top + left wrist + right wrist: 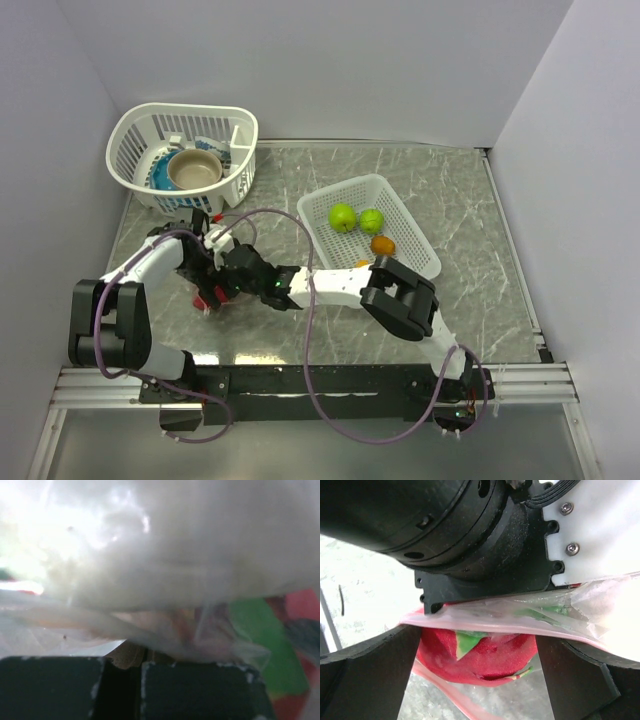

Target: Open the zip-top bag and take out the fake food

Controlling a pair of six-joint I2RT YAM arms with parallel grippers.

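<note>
The zip-top bag (207, 300) lies at the table's left front, between the two grippers. My left gripper (134, 662) is shut on the bag's clear plastic (175, 555), which fills the left wrist view. My right gripper (477, 667) stands open at the bag's mouth. Its dark fingers (370, 675) flank a red fake food piece with green leaves (480, 652). The pink zip strip (520, 625) runs over that piece, and the other edge hangs below it. From above, the right gripper (228, 285) meets the left gripper (200, 265) over the bag.
A rectangular white basket (420, 255) at centre right holds two lime-green balls (343, 217), an orange ball (382, 244) and a small orange-yellow piece. A round white basket (130, 130) at the back left holds a tan bowl on a blue plate. Purple cables loop over the near table.
</note>
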